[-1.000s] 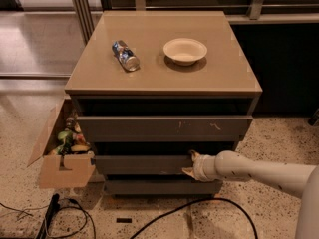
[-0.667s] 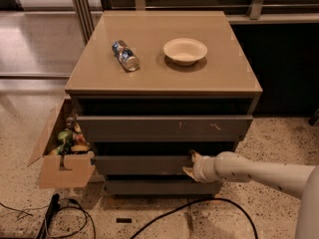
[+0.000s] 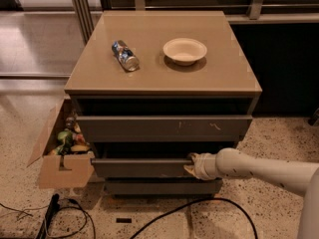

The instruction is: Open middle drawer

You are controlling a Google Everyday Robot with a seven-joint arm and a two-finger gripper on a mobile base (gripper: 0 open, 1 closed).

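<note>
The middle drawer [image 3: 142,167] is the plain dark-grey front below the taller scratched top drawer front [image 3: 162,128] and above the short bottom front [image 3: 162,186]. It stands slightly out from the cabinet, with a dark gap above it. My gripper [image 3: 192,164], on a white arm reaching in from the right, is at the right part of the middle drawer's front, touching its top edge.
A crushed can [image 3: 125,55] and a white bowl [image 3: 185,50] lie on the cabinet top [image 3: 209,78]. An open cardboard box [image 3: 62,156] with items stands at the cabinet's left. Black cables [image 3: 199,205] run on the floor in front.
The middle drawer front and my gripper seem to have come very slightly forward. Nothing else has moved.
</note>
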